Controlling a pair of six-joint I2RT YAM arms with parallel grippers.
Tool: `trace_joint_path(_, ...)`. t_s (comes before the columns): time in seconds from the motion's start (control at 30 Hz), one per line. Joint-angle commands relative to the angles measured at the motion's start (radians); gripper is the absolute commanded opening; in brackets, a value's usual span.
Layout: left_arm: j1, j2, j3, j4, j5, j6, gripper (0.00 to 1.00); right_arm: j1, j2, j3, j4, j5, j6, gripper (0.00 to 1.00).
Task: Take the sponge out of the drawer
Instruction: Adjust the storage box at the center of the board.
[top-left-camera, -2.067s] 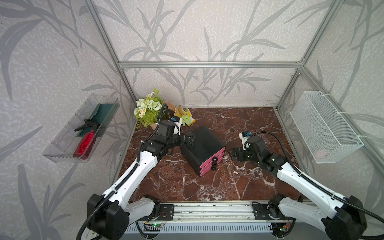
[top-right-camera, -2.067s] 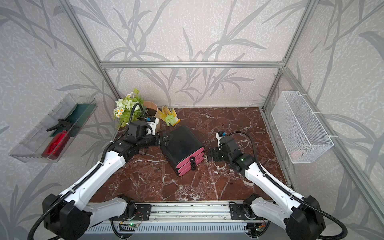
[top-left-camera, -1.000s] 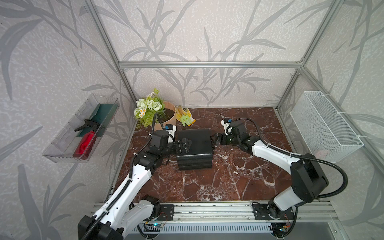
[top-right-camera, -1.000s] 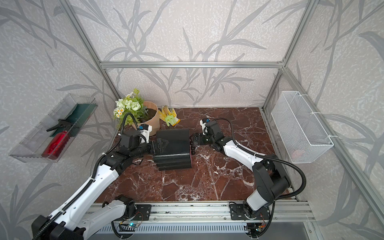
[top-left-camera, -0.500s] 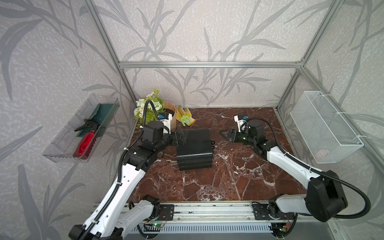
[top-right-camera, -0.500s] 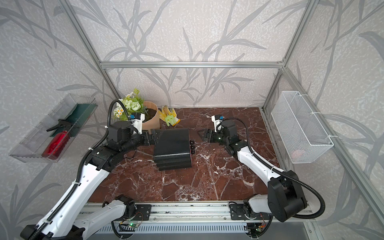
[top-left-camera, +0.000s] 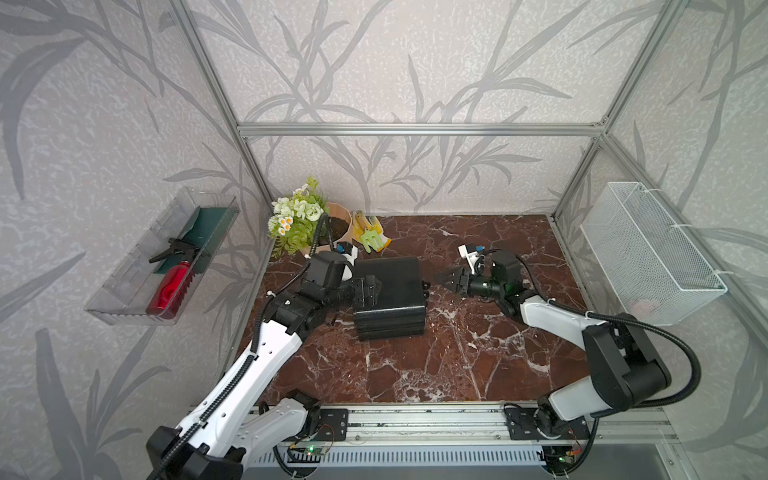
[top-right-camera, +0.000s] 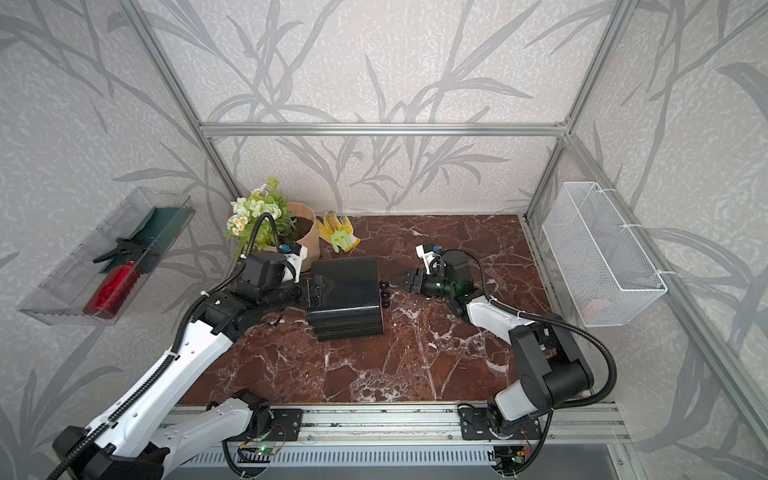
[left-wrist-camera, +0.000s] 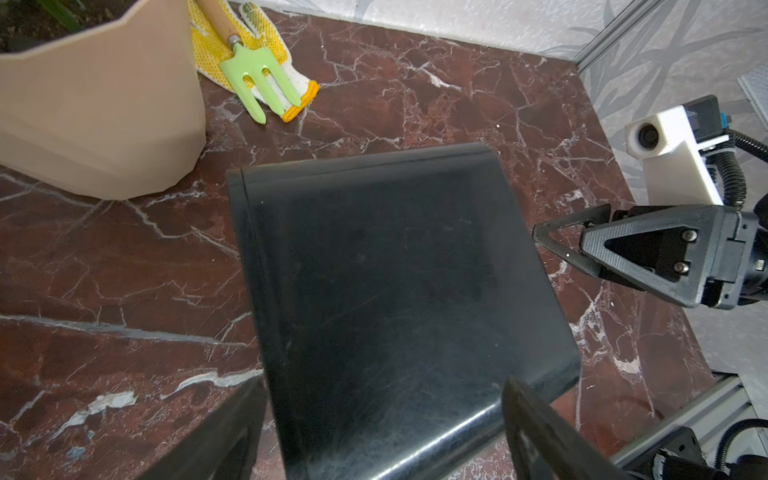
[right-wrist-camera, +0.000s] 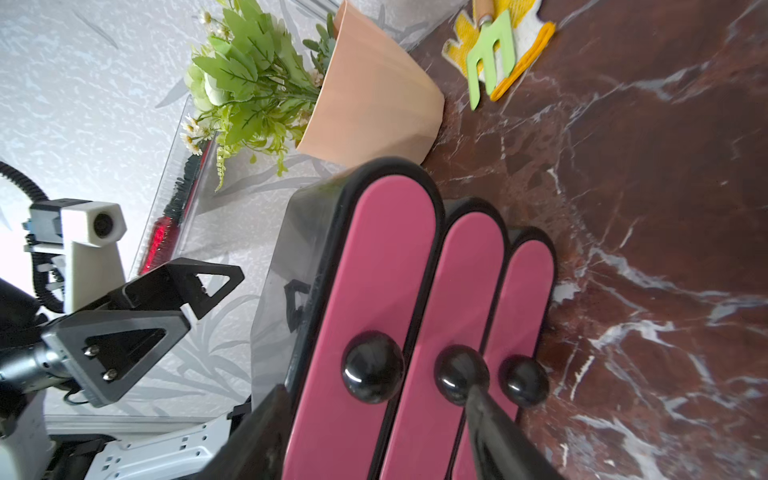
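Black drawer unit (top-left-camera: 388, 291) at frame centre on surface (top-left-camera: 415, 365), three pink drawers (right-wrist-camera: 390, 311) shut; sponge hidden. Left gripper (top-left-camera: 372, 291) wide at unit's left edge, empty. Right gripper (top-left-camera: 439, 277) half-spread, empty, just right of knobs (right-wrist-camera: 372, 365).

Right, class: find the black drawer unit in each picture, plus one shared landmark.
In a top view: drawer unit, mid-table.
In a top view: drawer unit, mid-table too.
Left wrist: its black top, central.
Right wrist: its pink fronts, close up.
Shared landmark: beige flower pot, in all four.
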Motion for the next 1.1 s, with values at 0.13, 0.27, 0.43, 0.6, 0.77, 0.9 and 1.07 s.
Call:
trace_joint_path(0.13,0.0,0.006,-0.051,0.032,-0.015,-0.034,0.88,0.034,0.132,-0.019,0.379,-0.107,0.197,0.58)
trace_joint_path(0.27,0.0,0.041,-0.051,0.058,0.005,-0.034,0.88,0.052,0.129,-0.021,0.338,-0.088,0.166,0.58)
trace_joint_path(0.43,0.001,0.109,-0.045,0.132,0.068,-0.034,0.89,0.068,0.078,-0.019,0.17,-0.048,0.059,0.59)
trace_joint_path(0.6,0.001,0.164,-0.025,0.214,0.13,-0.046,0.88,0.089,0.056,-0.004,0.082,-0.009,0.018,0.59)
trace_joint_path(0.77,0.004,0.218,0.013,0.276,0.174,-0.044,0.88,0.107,0.085,0.02,0.104,0.004,0.035,0.58)
trace_joint_path(0.9,0.003,0.275,0.051,0.313,0.214,-0.047,0.88,0.108,0.133,0.067,0.164,0.002,0.07,0.58)
trace_joint_path(1.07,0.005,0.315,0.062,0.421,0.274,-0.107,0.88,0.109,0.214,0.142,0.175,-0.005,0.081,0.57)
